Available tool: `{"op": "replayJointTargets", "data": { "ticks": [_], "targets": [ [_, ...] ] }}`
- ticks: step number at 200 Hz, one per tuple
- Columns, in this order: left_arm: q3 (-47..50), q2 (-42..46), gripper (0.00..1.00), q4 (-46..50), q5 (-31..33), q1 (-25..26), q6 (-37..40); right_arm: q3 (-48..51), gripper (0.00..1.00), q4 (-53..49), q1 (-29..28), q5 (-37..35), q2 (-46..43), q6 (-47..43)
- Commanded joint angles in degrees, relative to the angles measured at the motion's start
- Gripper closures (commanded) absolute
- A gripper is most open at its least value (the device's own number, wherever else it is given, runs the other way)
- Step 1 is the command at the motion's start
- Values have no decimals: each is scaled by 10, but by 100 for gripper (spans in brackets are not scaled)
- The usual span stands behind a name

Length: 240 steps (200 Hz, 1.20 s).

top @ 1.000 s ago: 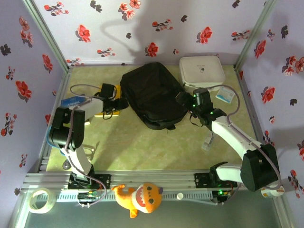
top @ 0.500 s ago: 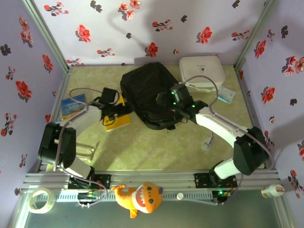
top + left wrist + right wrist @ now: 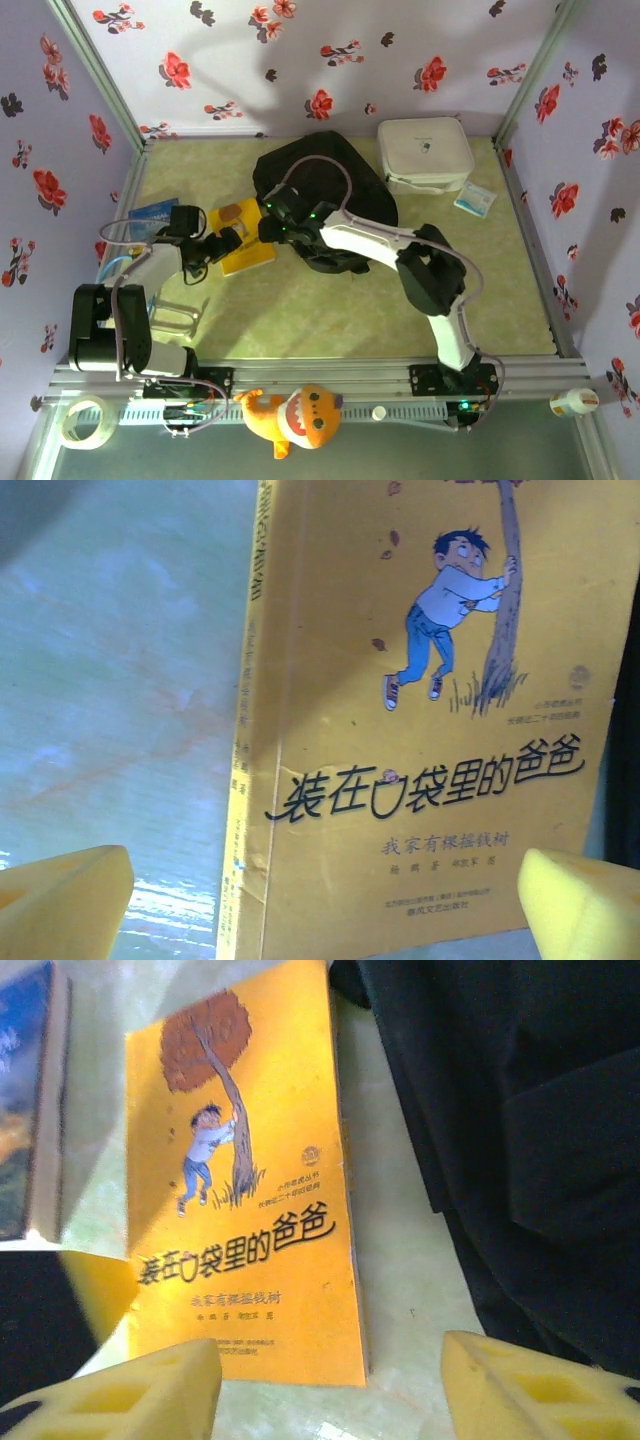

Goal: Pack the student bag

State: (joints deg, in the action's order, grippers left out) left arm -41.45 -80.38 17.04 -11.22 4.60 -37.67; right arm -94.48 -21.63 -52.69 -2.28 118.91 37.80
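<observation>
Floral wallpaper on three sides, pale green counter. The student bag (image 3: pixel 325 200) lies flat at the back centre, the biggest thing here. I can't tell whether its zip is open.

Step in hand, as I read it, is getting the yellow storybook (image 3: pixel 243 250) up so it can go in the bag. It lies cover-up on the counter, just left of the bag.

- Left fingers (image 3: pixel 222 243) are spread about as wide as they go, one yellow pad on each side of the book's bottom edge in the left wrist view, holding nothing.
- Right fingers (image 3: pixel 272 222) reach across the bag to the same book. They are parted less widely and hold nothing.

To do it well:
- The book is thin and flat, so I'd go for one short edge or the spine, not the cover.
- One arm should tip or pin it while the other closes on the raised edge.
- Both wrists are near each other over one book, so I'd move only one at a time.

Edges and room:
- In the right wrist view a narrow strip of counter separates the book from the bag's black fabric (image 3: pixel 520 1110), tightest at the far corner.
- A blue book (image 3: pixel 25 1100) sits just beside the spine side.
- The white zip case (image 3: pixel 425 153) is beside the bag at back right, well clear of this.
- The broad bare counter in front of the bag is the best place to swing.
- The left wall is near the left arm.
</observation>
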Motion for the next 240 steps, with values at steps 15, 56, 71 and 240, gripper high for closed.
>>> {"op": "replayJointTargets", "data": {
  "ticks": [15,56,71,240],
  "targets": [
    [6,-15,13,-18,-27,-6,-7,-73,53,-50,-5,-6,67,-22],
    [4,-39,24,-16,-29,-5,-8,-108,64,-72,-4,8,116,-29],
    [5,-43,28,-19,-36,-5,-5,-114,67,-76,-4,18,127,-29],
    [-15,-51,36,-28,-154,-2,-7,-107,74,-103,-4,26,167,-8]
  ]
}}
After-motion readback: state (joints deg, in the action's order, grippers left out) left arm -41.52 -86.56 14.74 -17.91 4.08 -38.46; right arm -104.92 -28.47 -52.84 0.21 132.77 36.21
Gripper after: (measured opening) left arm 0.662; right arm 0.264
